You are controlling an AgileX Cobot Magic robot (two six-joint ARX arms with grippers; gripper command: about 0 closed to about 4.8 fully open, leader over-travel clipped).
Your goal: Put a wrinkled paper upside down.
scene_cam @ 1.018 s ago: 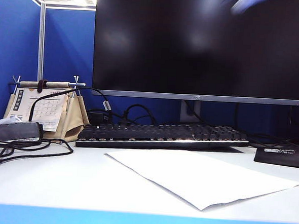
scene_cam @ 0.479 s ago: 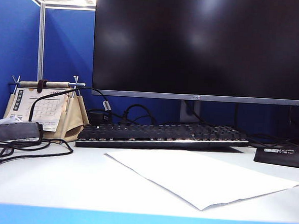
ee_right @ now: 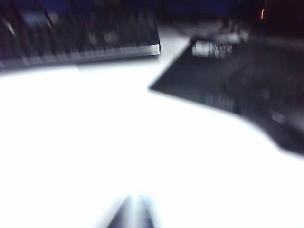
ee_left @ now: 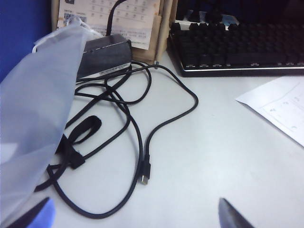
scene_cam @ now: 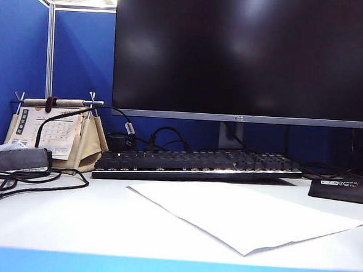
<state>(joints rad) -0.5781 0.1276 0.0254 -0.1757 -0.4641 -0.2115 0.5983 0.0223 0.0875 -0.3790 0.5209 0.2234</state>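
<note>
The wrinkled paper (scene_cam: pixel 244 217) lies flat on the white desk in front of the keyboard, its near corner pointing at the desk's front edge. Neither gripper shows in the exterior view. In the left wrist view one corner of the paper (ee_left: pixel 280 107) with faint print lies off to the side. My left gripper (ee_left: pixel 135 216) is open over bare desk beside a cable loop, apart from the sheet. The right wrist view is blurred. My right gripper (ee_right: pixel 134 213) hovers over a bright white surface with its tips together and nothing between them.
A large dark monitor (scene_cam: pixel 245 53) stands behind a black keyboard (scene_cam: pixel 198 162). A beige desk calendar (scene_cam: pixel 52 131), a black adapter (ee_left: pixel 102 54), tangled cables (scene_cam: pixel 31 182) and a clear plastic bag (ee_left: pixel 33 109) crowd the left. A black mouse pad (scene_cam: pixel 345 186) lies at the right.
A blurred arm at the top right of the exterior view one second ago has left that view. The paper has not moved.
</note>
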